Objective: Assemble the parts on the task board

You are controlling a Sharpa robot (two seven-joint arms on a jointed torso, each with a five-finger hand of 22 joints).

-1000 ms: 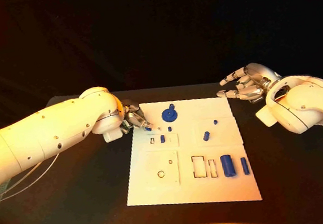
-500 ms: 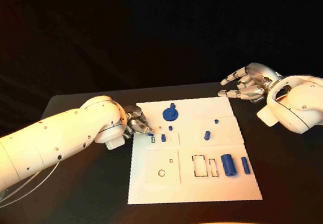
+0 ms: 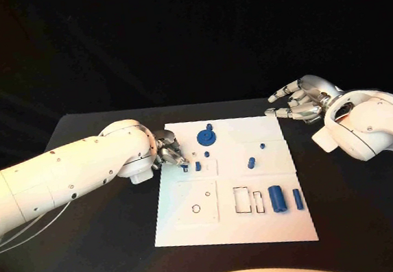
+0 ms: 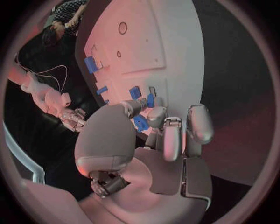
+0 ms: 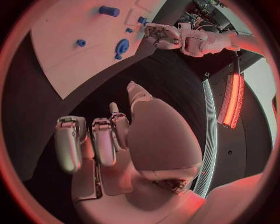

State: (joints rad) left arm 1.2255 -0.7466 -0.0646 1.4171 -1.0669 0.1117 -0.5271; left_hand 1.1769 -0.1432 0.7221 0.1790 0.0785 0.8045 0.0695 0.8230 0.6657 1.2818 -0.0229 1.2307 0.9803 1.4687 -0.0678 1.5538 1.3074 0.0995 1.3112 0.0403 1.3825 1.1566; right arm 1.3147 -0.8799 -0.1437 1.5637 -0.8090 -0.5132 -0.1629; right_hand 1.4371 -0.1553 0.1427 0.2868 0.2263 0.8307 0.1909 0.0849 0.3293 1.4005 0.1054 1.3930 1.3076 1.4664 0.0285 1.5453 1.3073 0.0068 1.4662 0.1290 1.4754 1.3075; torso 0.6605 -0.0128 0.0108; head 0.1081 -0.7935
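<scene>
So the left robot hand pinches a small blue part over the task board; right robot hand hovers spread, holding nothing.

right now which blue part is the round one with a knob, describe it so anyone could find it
Start at the white task board mid-table. Near its far edge lies a blue disc, just right of the left hand. It alone is round and flat with a knob; the other parts are slim pegs and blocks.

A matt white task board is seen on a matt black table; smooth blue plastic parts are set beside silver metallic hands and glossy white arm shells.
</scene>
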